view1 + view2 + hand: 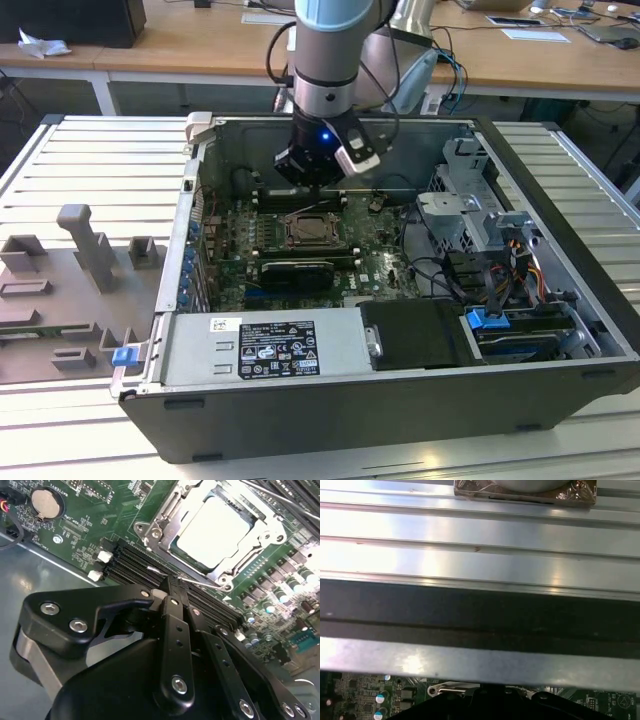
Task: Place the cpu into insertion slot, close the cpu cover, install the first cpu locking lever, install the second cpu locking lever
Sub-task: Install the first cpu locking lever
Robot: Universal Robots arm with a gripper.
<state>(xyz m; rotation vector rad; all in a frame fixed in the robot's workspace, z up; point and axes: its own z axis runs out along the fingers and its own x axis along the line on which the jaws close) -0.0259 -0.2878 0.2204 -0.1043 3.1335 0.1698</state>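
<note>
End effector [172, 587] touches lever [200, 582] beside cpu cover [212, 527].

In the exterior view the gripper [318, 185] hangs inside the open computer case [560, 330], just behind the insertion slot [312, 232]; in the second wrist view the cpu [212, 530] lies in that slot under the cpu cover [165, 517]

Bright even light, glare on the cpu [212, 530], nearby hand [172, 597] perhaps blurred.
</note>
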